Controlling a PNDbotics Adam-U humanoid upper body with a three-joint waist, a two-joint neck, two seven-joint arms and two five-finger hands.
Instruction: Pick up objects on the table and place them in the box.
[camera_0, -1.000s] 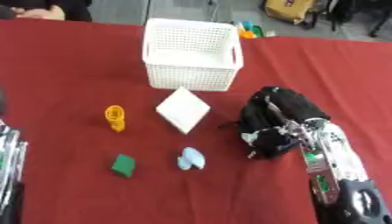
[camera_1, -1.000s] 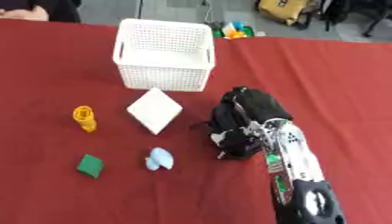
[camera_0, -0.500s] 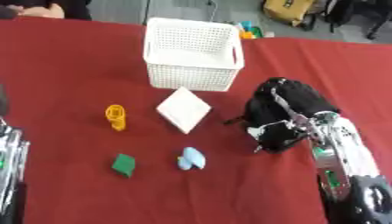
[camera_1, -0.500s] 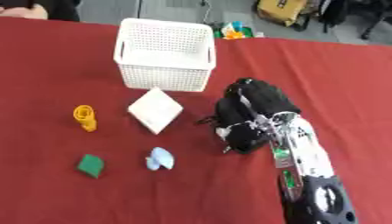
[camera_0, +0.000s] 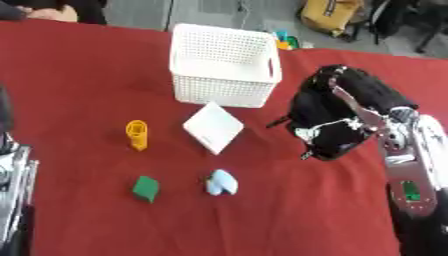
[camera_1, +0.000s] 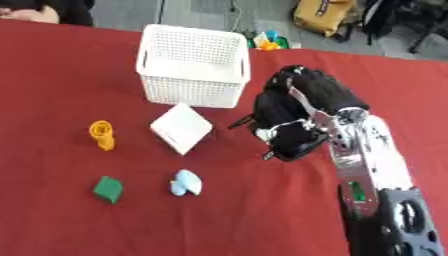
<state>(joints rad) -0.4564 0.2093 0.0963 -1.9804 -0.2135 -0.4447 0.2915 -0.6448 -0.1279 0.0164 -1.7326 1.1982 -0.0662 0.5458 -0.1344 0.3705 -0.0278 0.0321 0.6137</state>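
The white lattice box (camera_0: 226, 65) stands at the back middle of the red table. In front of it lies a flat white square piece (camera_0: 213, 127). Left of that is a small yellow object (camera_0: 136, 134). Nearer me are a green block (camera_0: 145, 188) and a light blue lump (camera_0: 220, 182). My right hand (camera_0: 337, 117), black with white cables, hovers to the right of the white square, apart from it. Its fingers hang relaxed toward the left with nothing in them. A silver and black part of my left hand (camera_0: 12, 190) shows at the lower left edge.
Bright small items (camera_1: 265, 40) lie behind the box at the table's far edge. Bags stand on the floor beyond (camera_1: 325, 17). A person's hand (camera_0: 48, 14) rests at the far left corner, touching none of the objects.
My right hand has risen higher above the table, still holding nothing. The objects have not moved.
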